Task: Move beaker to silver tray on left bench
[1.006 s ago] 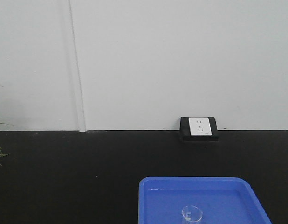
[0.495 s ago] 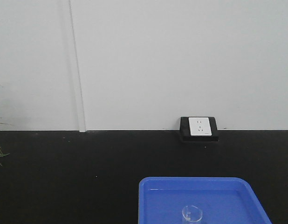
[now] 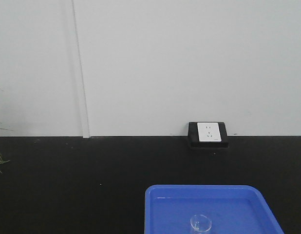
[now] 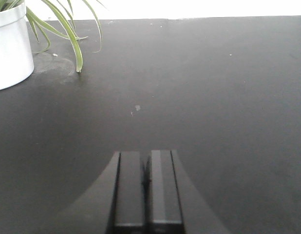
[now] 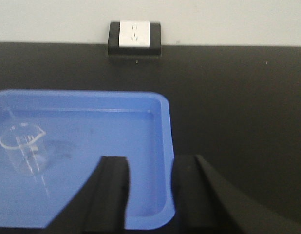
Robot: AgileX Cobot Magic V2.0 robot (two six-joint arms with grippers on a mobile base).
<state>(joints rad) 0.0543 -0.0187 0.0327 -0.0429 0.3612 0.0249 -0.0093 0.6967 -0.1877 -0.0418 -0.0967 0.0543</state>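
The small clear beaker [image 5: 23,152] stands upright inside a blue plastic tray [image 5: 160,146] on the black bench [image 5: 238,107]; the front view shows the beaker [image 3: 201,224] at the bottom edge. My right gripper [image 5: 149,168] is open, hovering over the tray's right front corner, to the right of the beaker and apart from it. My left gripper [image 4: 146,165] is shut with nothing in it, above bare black bench [image 4: 214,97]. The silver tray is out of view.
A white pot with a green plant [image 4: 11,46] stands at the far left of the bench. A black-framed white wall socket [image 3: 209,133] sits at the back edge against the white wall. The blue tray [image 3: 165,209] fills the lower right of the front view.
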